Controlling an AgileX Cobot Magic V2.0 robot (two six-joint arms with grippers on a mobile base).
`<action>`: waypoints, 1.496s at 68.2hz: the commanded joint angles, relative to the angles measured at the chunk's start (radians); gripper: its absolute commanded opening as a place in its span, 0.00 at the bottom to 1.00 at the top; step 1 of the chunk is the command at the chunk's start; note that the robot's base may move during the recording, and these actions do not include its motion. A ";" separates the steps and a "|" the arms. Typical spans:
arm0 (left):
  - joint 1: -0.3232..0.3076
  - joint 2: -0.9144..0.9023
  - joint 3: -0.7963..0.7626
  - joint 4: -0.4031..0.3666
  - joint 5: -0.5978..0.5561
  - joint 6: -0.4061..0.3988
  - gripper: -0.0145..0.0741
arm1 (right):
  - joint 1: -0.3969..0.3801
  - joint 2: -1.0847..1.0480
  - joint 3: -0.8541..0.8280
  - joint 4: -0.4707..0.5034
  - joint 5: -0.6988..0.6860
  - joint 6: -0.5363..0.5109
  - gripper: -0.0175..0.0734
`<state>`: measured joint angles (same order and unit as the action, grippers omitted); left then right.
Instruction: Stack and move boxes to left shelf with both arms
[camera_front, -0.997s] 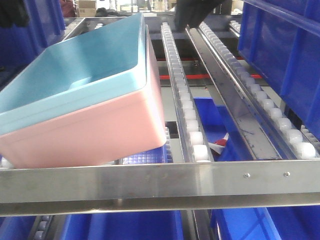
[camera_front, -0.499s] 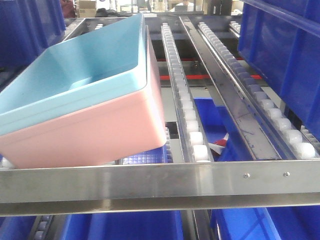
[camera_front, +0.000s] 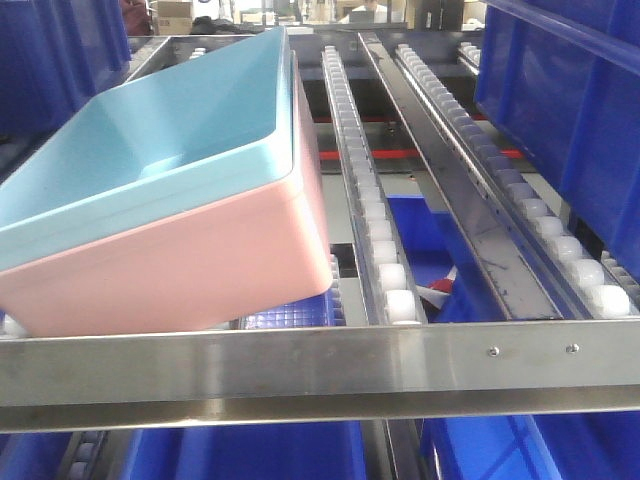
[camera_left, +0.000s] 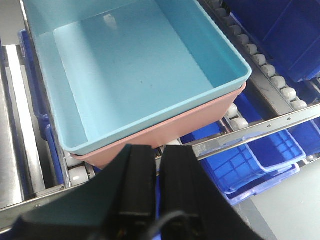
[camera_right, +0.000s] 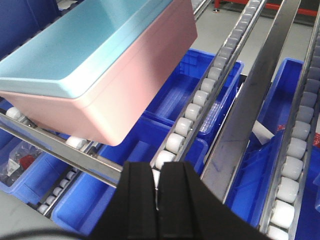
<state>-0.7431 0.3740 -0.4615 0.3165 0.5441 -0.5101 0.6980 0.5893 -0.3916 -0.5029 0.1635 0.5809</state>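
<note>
The light blue box sits nested inside the salmon pink box, and the stack rests tilted on the left lane of the left shelf, against its steel front rail. In the left wrist view my left gripper hangs just in front of the stack's near wall, where the blue box lies in the pink one; it is shut and empty. My right gripper is also shut and empty, to the right of the pink box, over a roller track. Neither arm shows in the front view.
White roller tracks and a flat steel divider run back to the right of the stack. Dark blue bins stand on the right lane and on the level below.
A dark arm seen at the top of the front view one second ago has left that view. The stacked boxes have not moved.
</note>
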 joint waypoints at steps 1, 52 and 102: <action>-0.007 0.006 -0.027 0.016 -0.068 0.004 0.18 | -0.006 -0.004 -0.029 -0.025 -0.069 -0.008 0.25; 0.004 -0.009 -0.008 -0.333 -0.099 0.501 0.18 | -0.006 -0.004 -0.029 -0.025 -0.069 -0.008 0.25; 0.723 -0.397 0.523 -0.438 -0.470 0.579 0.18 | -0.006 -0.004 -0.029 -0.025 -0.058 -0.008 0.25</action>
<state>-0.0716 -0.0102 0.0308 -0.1089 0.1468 0.0622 0.6980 0.5874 -0.3913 -0.5051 0.1635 0.5791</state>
